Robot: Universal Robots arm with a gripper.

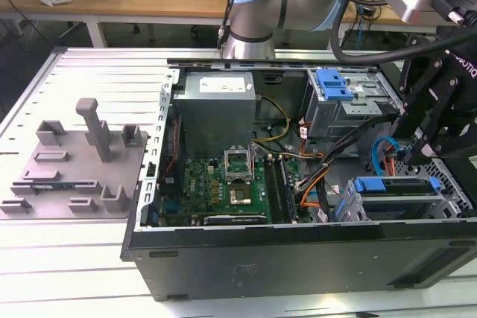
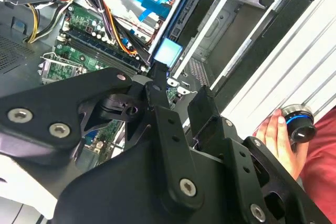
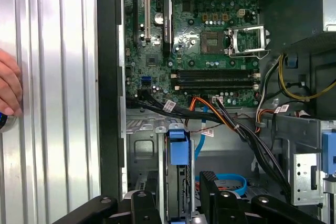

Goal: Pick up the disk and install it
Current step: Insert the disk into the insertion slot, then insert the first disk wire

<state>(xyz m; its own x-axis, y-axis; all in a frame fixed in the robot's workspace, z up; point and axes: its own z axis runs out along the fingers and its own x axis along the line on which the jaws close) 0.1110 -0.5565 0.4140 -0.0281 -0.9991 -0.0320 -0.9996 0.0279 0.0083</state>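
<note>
Blue plastic frames the disk (image 3: 177, 149), which stands edge-on in the metal drive cage (image 3: 137, 148) at a corner of the open computer case (image 1: 298, 255). Its blue end tab faces outward, and the cage walls hide its broad faces. In the exterior view the disk (image 1: 373, 185) sits in the cage toward the exterior view's right, close to the case's near wall.

The gripper (image 1: 421, 150) hangs over that cage. Its black fingers (image 2: 157, 90) are spread apart and grasp nothing. In the second wrist view the gap at the gripper (image 2: 180, 85) shows bare board and bracket, with the disk (image 2: 168, 51) just past the fingertips. In the first wrist view the disk runs down between the two fingers (image 3: 209, 187).

Bare metal of the cage lies along one side of the disk. On the other side a bundle of black, orange and blue cables (image 3: 220, 116) passes close by, with the green motherboard (image 3: 199, 35) beyond it.

The first wrist view shows the case's black side wall and, past it, the slatted metal desk (image 3: 58, 103) with a person's hand (image 3: 9, 87) on it. The second wrist view shows that hand (image 2: 275, 129) beside a round knob (image 2: 296, 121) with a blue ring. The exterior view shows a grey fixture tray (image 1: 74, 161) on the desk (image 1: 59, 273), right beside the case at the exterior view's left.
</note>
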